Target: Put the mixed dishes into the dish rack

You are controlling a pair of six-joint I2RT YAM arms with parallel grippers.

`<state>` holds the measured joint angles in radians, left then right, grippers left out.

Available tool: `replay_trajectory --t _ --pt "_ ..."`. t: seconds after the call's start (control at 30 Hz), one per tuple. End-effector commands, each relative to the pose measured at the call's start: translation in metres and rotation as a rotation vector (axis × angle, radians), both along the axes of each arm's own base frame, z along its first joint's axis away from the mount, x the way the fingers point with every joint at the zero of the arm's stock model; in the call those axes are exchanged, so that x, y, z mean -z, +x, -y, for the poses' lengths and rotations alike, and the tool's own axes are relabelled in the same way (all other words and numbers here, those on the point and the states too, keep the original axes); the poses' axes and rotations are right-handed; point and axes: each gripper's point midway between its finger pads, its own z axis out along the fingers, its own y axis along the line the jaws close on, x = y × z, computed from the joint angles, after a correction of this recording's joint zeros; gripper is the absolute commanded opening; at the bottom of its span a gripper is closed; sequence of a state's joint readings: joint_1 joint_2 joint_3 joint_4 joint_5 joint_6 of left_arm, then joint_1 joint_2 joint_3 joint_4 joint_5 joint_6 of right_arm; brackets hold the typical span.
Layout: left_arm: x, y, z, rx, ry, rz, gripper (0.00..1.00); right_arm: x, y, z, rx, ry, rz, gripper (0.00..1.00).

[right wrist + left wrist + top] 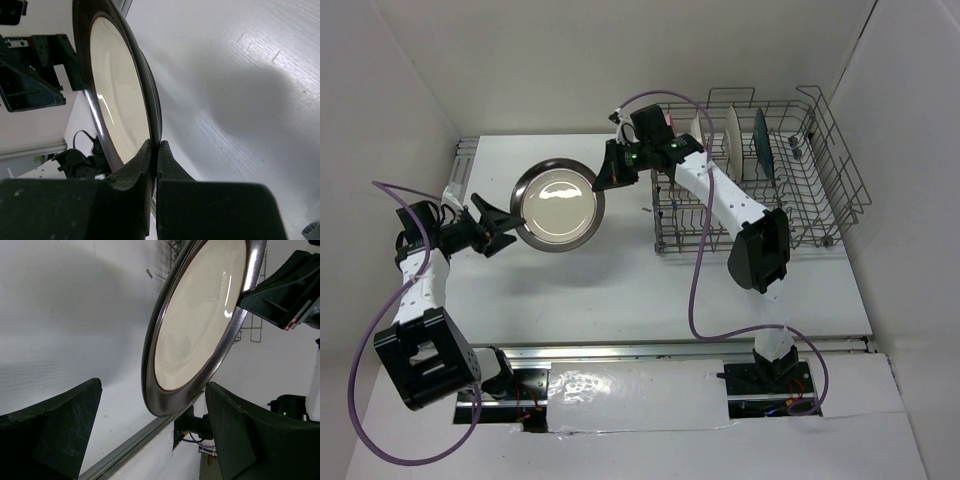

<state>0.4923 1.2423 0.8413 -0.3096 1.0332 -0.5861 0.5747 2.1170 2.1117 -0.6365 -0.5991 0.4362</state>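
Observation:
The brown-rimmed cream plate (558, 203) hangs above the table left of the dish rack (840, 190). My right gripper (607, 172) is shut on its right rim; the right wrist view shows both fingers pinching the rim (156, 150) of the plate (117, 100). My left gripper (505, 228) is open just left of the plate, its jaws spread on either side of the plate's lower edge (172, 400) without touching it. In the rack stand a cream plate (732, 140), a dark teal plate (761, 140) and a pink one (672, 122), partly hidden by my right arm.
The rack fills the back right of the table. A metal rail (690, 348) runs along the table's near edge. White walls close in on both sides and behind.

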Motion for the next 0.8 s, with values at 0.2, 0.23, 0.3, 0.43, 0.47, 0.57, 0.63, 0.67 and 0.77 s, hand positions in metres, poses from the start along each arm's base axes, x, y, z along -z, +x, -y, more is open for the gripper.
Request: replay_trajectory --t 0.2,0.23,0.3,0.43,0.47,0.57,0.63,0.67,0.77 --pt "-0.011 0.002 0.008 0.087 -0.068 0.099 0.90 -0.093 -0.052 -0.017 -0.164 0.194 0.125 0.00" --pt "-0.014 0.002 0.007 0.091 -0.067 0.113 0.88 -0.093 -0.054 -0.018 -0.171 0.195 0.122 0.00" --pt "-0.016 0.002 0.008 0.099 -0.075 0.118 0.86 -0.092 -0.057 -0.021 -0.182 0.191 0.118 0.00" --pt "-0.022 0.002 0.010 0.115 -0.087 0.138 0.77 -0.092 -0.060 -0.022 -0.185 0.190 0.112 0.00" --pt "-0.023 0.001 0.010 0.116 -0.085 0.142 0.75 -0.091 -0.059 -0.021 -0.182 0.190 0.110 0.00" --pt "-0.027 -0.001 0.012 0.126 -0.082 0.158 0.69 -0.089 -0.060 -0.020 -0.182 0.185 0.108 0.00" --pt "-0.029 -0.002 0.012 0.126 -0.081 0.160 0.65 -0.088 -0.061 -0.021 -0.180 0.184 0.106 0.00" --pt "-0.030 -0.002 0.013 0.131 -0.081 0.165 0.58 -0.087 -0.060 -0.020 -0.176 0.181 0.104 0.00" --pt "-0.033 -0.004 0.014 0.135 -0.078 0.168 0.40 -0.085 -0.059 -0.020 -0.173 0.180 0.100 0.00"
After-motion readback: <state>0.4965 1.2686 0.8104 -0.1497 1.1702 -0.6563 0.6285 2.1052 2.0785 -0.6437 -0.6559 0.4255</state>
